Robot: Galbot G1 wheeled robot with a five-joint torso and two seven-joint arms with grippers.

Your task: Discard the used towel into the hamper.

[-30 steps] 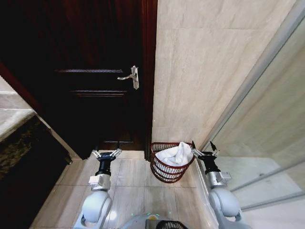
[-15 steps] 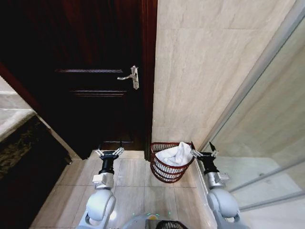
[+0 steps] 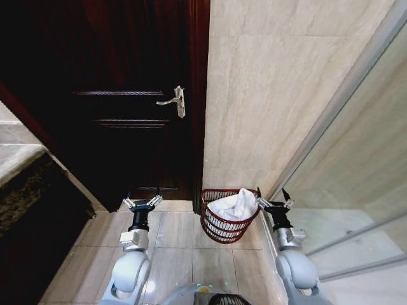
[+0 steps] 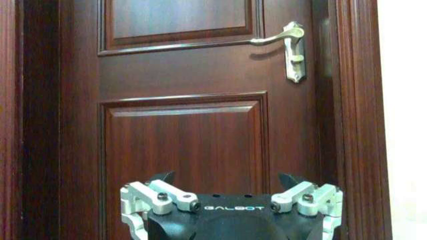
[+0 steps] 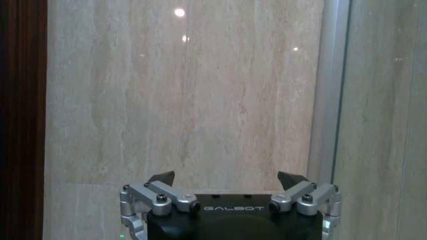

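Both claws are hanging wide and empty: the left claw facing the door, the right claw just beside the hamper. Its white towel is lying heaped above the rim; brushing it could be dragging it out, I reckon.

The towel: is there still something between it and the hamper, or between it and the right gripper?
Nothing visible does. The white towel already lies inside the hamper, bulging above its rim. The right gripper is open and empty beside the hamper's rim, free space between. The left gripper is open, facing the door.
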